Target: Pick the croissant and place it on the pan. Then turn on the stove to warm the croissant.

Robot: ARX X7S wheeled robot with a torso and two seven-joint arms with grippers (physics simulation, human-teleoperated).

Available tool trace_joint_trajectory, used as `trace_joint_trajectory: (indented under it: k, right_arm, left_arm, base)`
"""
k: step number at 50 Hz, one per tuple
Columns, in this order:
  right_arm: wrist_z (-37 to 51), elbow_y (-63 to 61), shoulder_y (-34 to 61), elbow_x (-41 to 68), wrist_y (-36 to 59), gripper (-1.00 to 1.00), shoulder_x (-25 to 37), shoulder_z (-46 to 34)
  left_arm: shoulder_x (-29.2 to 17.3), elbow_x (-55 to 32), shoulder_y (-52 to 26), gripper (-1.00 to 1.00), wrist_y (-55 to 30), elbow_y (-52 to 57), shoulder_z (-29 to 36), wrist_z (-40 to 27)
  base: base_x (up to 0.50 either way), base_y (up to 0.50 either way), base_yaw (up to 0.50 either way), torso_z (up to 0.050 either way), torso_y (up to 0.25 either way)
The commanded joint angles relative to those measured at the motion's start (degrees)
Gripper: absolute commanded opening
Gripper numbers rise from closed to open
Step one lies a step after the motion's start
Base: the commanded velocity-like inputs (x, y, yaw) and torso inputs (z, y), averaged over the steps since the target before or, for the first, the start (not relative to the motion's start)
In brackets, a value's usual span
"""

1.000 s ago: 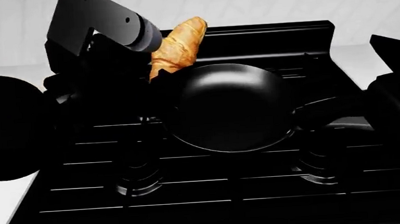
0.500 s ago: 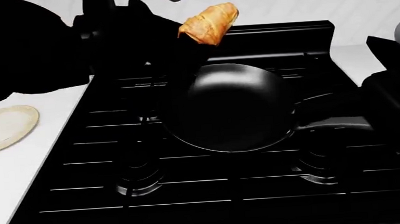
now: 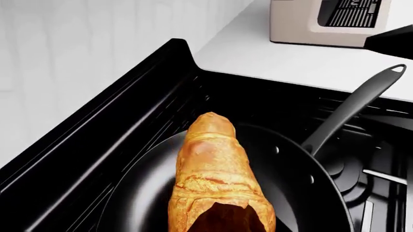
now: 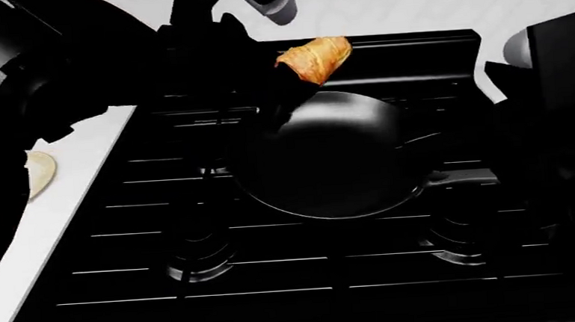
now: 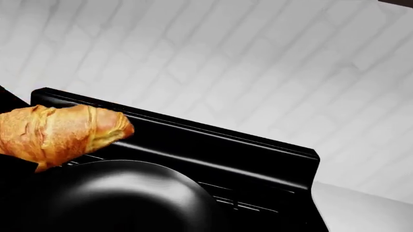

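The golden ridged croissant [image 4: 314,60] hangs in the air over the far rim of the glossy black pan [image 4: 332,158], clear of it. My left gripper [image 4: 285,85] is shut on the croissant's near end. In the left wrist view the croissant [image 3: 215,169] points out over the pan [image 3: 293,183]; the pan's handle [image 3: 351,108] runs toward the counter. The right wrist view shows the croissant [image 5: 61,133] above the pan [image 5: 116,198]. The pan sits on the grates of the black stove [image 4: 274,274]. My right arm [image 4: 554,107] is a dark mass beside the pan handle [image 4: 468,176]; its jaws do not show.
A round cream plate [image 4: 39,173] lies on the white counter left of the stove. A beige coffee machine [image 3: 326,21] stands on the counter beyond the pan handle. The stove's raised back panel [image 5: 193,140] stands just behind the croissant. A white tiled wall is behind.
My left arm carried the croissant up and to the right, then lowered it over the pan's far rim. The right arm has risen at the right edge.
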Motion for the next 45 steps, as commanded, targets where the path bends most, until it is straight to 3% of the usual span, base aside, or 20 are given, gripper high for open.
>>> trace_joint_trajectory:
  k: [1, 24, 45]
  right_arm:
    - [-1.82, 1.91, 1.22, -2.08, 0.52, 1.0, -1.59, -1.84]
    - [-0.44, 0.61, -0.53, -1.55, -1.14, 1.0, -0.04, -0.87]
    - [0.92, -0.31, -2.02, -1.13, -2.37, 1.0, 0.58, -0.69]
  left_arm:
    - [3.14, 4.02, 0.44, -1.0, 5.01, -7.96, 3.78, 5.69]
    - [8.22, 6.64, 2.89, -1.0, 12.89, -20.29, 4.99, 11.51]
    - [8.99, 6.89, 5.9, -1.0, 14.49, -21.59, 6.62, 14.2]
  base:
    - [0.0, 0.0, 0.0, 0.0, 0.0]
    - [0.0, 0.0, 0.0, 0.0, 0.0]
    - [0.0, 0.0, 0.0, 0.0, 0.0]
